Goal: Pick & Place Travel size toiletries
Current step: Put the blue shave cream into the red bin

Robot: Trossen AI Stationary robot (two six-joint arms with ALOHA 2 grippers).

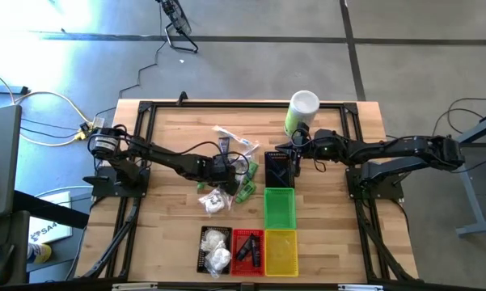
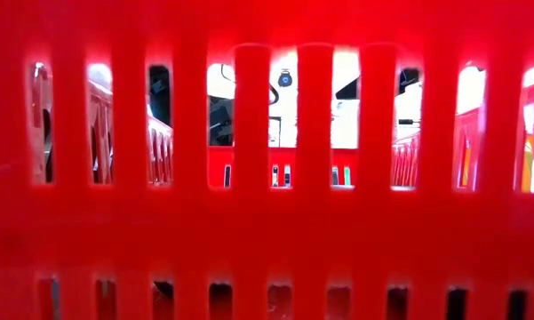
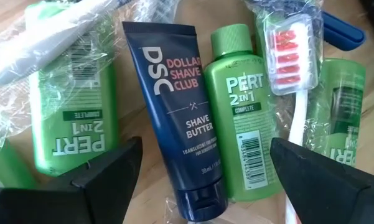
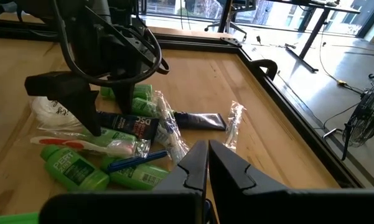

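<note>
The left gripper [image 1: 226, 171] is hanging over the toiletries [image 1: 234, 166] piled mid-counter [image 1: 170, 121]. The right gripper [image 1: 295, 155] is sitting beside the canister [image 1: 301, 111], above the black basket [image 1: 278, 170]. Green [image 1: 279, 208], yellow [image 1: 281, 250], and red [image 1: 247, 249] baskets are lying nearer the front.

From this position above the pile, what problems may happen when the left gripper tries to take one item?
1. The open left gripper straddles the dark blue Shave Butter tube, with a green Pert bottle right beside it; closing may catch both.
2. A wrapped toothbrush lies partly over that bottle, so lifting could drag it along.
3. Clear wrap covers another bottle nearby; it could snag a finger.

The shut right gripper waits clear of the pile.
</note>
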